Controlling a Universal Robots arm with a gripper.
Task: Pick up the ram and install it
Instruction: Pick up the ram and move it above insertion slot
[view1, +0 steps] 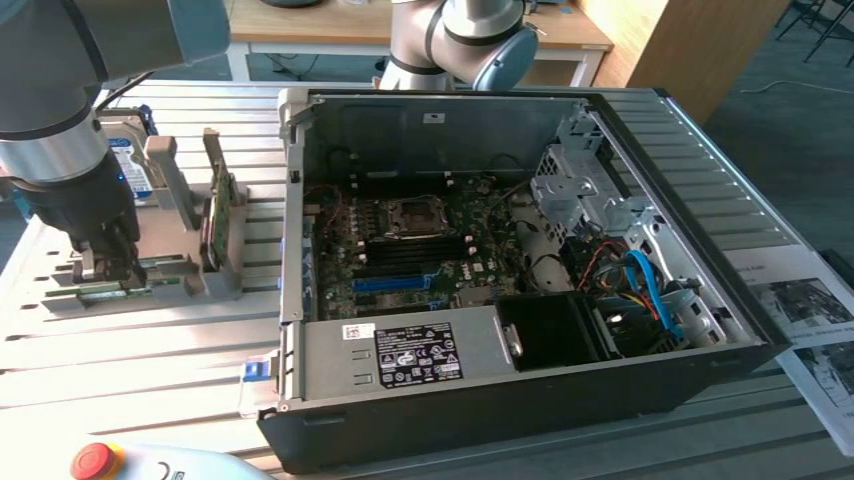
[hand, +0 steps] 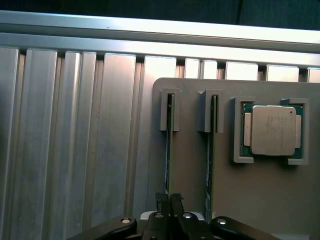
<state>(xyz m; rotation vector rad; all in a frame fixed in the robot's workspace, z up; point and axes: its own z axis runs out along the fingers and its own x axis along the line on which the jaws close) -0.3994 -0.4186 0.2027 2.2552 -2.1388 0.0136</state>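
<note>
end effector (hand: 168, 200) pinched on the ram (hand: 169, 150); arm (view1: 54, 150) pointing straight down over holder (hand: 250, 200)

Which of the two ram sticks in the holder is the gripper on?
The ram in the slot farther from the processor; the gripper pinches its edge, the other stick stands free.
</note>
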